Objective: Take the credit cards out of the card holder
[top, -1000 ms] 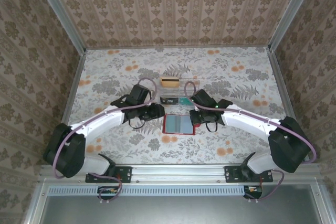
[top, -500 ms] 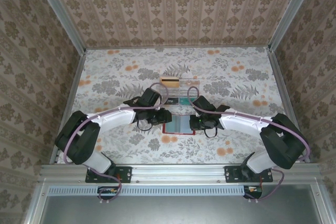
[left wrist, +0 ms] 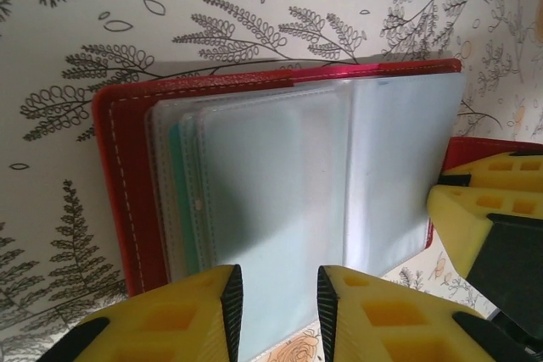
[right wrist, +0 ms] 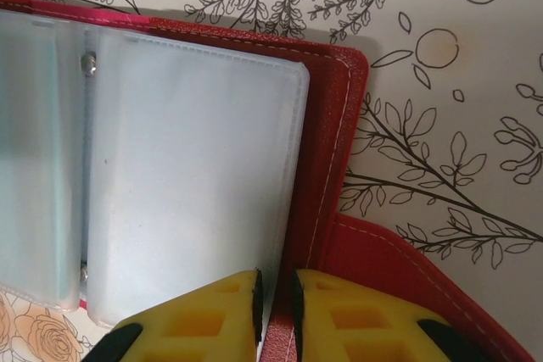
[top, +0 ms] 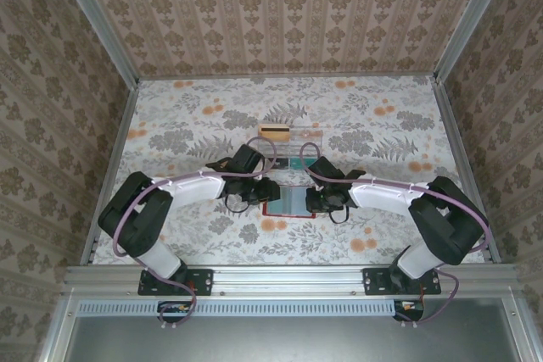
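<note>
The red card holder (top: 289, 201) lies open and flat on the table (top: 390, 125), directly beneath and between the two grippers, with its frosted plastic sleeves (left wrist: 280, 167) spread under their tips. The left gripper (left wrist: 276, 315) has its jaws a little apart, and the near edge of a sleeve sits in the gap rather than clamped. The right gripper (right wrist: 276, 315) has its jaws almost together astride the red cover's edge; I cannot tell whether they actually bite on it. That is where I see trouble: if the right side is not pinning the cover, any pull from the left will likely drag the whole holder along instead of freeing a card. The left jaws could also close on slippery sleeve alone, or on several sleeves at once, and strain the binding. The frosting hides whether a card sits inside; only a greenish edge (left wrist: 176, 201) shows through. A tan card (top: 273, 132) lies well beyond both grippers, by the clear tray (top: 314, 146).
</note>
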You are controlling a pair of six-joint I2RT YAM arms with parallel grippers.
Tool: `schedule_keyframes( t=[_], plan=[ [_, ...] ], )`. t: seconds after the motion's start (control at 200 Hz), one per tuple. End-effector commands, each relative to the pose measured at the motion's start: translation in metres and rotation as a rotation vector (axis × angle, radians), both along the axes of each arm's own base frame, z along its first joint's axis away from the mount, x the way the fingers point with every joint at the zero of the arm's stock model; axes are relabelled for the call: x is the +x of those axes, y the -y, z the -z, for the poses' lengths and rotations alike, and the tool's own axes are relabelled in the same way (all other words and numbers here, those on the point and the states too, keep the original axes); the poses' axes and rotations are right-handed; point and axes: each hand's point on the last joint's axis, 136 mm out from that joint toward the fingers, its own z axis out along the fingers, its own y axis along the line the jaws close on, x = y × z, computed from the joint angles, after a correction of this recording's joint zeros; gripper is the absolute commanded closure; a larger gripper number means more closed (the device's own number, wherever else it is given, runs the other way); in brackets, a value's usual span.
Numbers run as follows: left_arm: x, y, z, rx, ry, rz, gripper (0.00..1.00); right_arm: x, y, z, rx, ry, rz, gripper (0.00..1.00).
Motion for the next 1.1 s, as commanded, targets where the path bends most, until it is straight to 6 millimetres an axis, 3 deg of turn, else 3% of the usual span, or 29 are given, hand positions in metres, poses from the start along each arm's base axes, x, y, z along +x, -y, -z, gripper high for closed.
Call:
schedule_keyframes(
  t=[0.0, 0.34, 0.585, 1.09],
  plan=[
    [0.001, 0.006, -0.002, 0.0, -0.002, 0.015, 0.68, 0.001, -0.001, 0.005, -0.013, -0.011, 0.011, 0.79],
    [-0.001, -0.003, 0.006, 0.083, 0.011, 0.019, 0.66, 0.0, -0.003, 0.007, -0.011, -0.019, 0.007, 0.79],
    [-0.004, 0.006, 0.012, 0.071, -0.017, 0.048, 0.66, -0.001, -0.007, 0.011, -0.008, -0.036, -0.003, 0.79],
    [-0.002, 0.035, 0.001, -0.048, -0.023, 0.121, 0.45, 0.0, -0.009, 0.014, -0.009, -0.045, -0.009, 0.79]
  ],
)
